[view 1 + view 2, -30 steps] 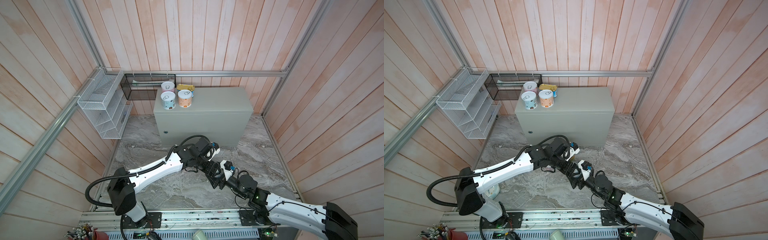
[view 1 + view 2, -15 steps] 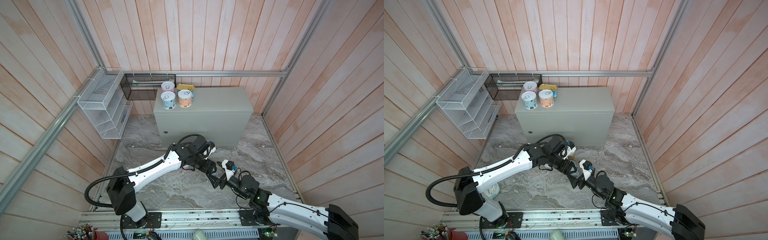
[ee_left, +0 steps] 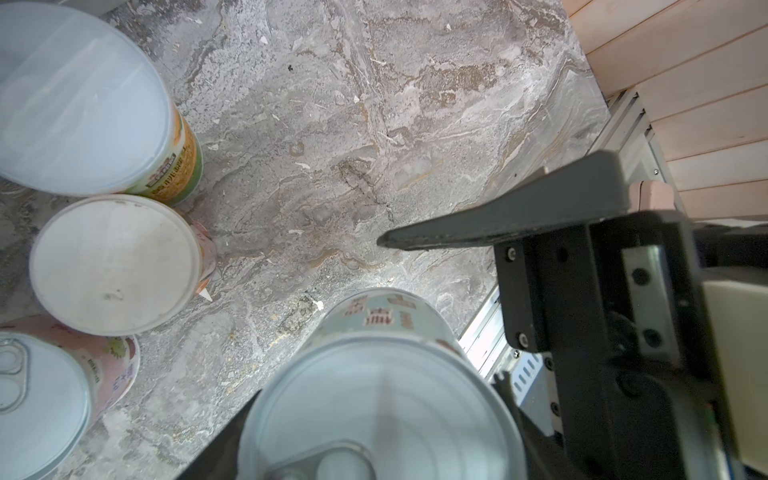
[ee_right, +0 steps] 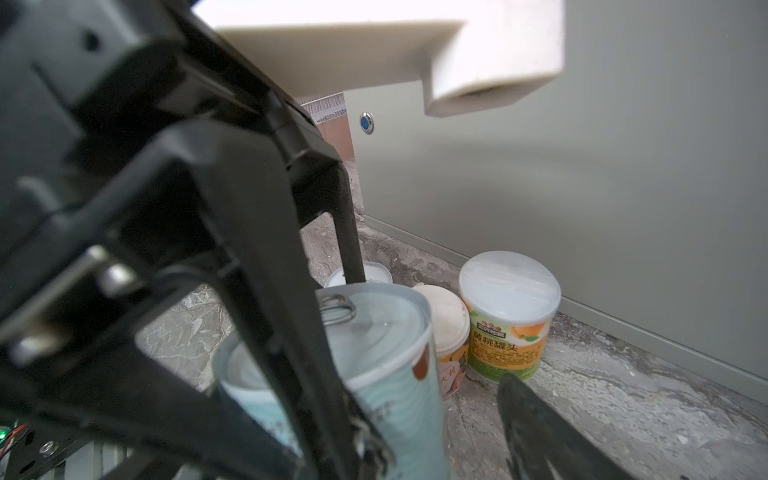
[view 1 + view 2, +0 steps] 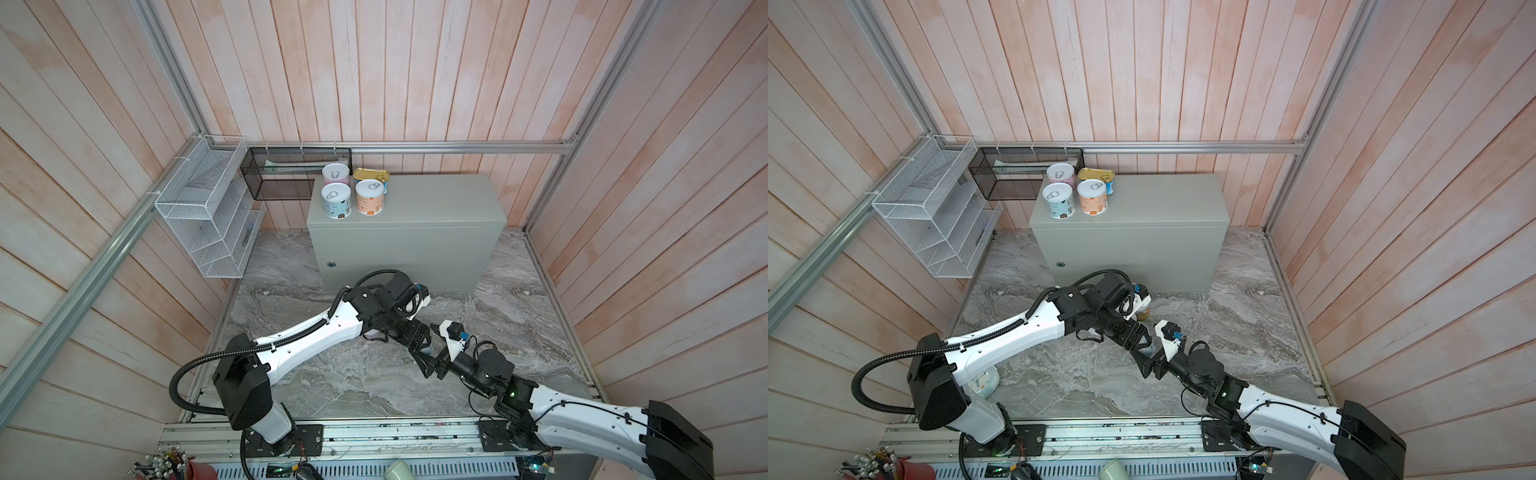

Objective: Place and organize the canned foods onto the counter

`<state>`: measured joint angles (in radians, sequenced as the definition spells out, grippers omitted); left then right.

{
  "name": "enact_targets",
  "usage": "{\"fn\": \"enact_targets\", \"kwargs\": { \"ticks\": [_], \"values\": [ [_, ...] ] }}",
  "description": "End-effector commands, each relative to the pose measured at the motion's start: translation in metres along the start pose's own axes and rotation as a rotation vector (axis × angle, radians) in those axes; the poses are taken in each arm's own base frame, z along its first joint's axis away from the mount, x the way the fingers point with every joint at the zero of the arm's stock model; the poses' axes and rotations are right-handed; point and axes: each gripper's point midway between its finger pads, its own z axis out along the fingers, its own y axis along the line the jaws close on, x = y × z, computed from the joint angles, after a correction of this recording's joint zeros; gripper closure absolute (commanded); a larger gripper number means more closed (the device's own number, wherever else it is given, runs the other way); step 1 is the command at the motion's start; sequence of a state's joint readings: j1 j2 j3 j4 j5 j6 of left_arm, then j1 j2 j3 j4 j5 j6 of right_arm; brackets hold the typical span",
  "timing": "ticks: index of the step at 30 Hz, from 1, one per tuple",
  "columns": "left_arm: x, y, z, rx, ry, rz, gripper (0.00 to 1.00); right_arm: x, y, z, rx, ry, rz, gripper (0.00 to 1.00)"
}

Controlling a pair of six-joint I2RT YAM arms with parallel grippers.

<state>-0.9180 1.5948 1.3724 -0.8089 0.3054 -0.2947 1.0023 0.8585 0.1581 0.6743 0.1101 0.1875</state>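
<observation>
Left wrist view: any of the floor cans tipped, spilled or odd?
Nothing tipped or spilled. The cream-topped can shows a plain matte top with no pull tab, unlike the pull-tab can beside it; possibly upside down.

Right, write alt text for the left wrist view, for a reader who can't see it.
A pale blue can with a silver pull-tab lid is clamped in the left gripper, with the right gripper's dark finger beside it. Beyond, three more cans stand on the grey marble surface: a white-lidded orange-green can, a plain-topped can and a pink pull-tab can.
</observation>
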Motion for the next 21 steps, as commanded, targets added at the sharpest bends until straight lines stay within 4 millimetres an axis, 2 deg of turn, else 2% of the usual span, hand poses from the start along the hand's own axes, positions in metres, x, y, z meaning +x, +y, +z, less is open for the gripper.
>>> {"fn": "enact_targets", "kwargs": {
  "ticks": [1, 15, 21],
  "values": [
    [0.007, -0.025, -0.010, 0.092, 0.027, 0.036, 0.44, -0.009, -0.012, 0.003, 0.073, -0.023, -0.012, 0.02],
    [0.008, -0.035, -0.003, 0.142, 0.052, 0.046, 0.45, -0.009, -0.012, 0.013, 0.076, -0.021, -0.031, 0.02],
    [0.011, -0.033, 0.000, 0.137, 0.064, 0.040, 0.45, -0.014, -0.017, 0.008, 0.105, -0.063, -0.010, 0.06]
  ]
}}
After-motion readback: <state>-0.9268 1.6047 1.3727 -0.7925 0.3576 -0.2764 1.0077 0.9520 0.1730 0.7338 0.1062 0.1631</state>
